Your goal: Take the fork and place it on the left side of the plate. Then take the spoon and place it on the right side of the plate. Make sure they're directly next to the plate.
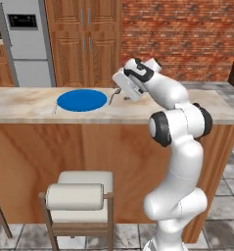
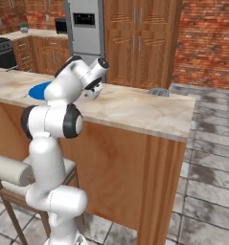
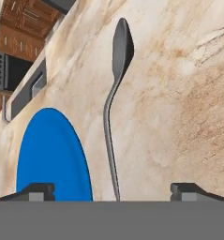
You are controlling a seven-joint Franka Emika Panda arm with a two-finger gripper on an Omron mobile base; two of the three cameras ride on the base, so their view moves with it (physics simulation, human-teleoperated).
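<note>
While the gripper hangs with jaws apart, the spoon lies between them, lengthwise, just right of the plate.

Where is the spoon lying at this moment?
The spoon lies flat on the marble counter just beside the blue plate; in the left base view it sits at the plate's right edge.

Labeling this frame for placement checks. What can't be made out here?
- Fork: left base view, a thin sliver left of the plate; tines too small to tell.
- Spoon: hand view, handle end cut off by the bottom edge.
- Plate: right base view, mostly hidden behind the arm.
- End effector: hand view, fingertips apart, holding nothing.
</note>
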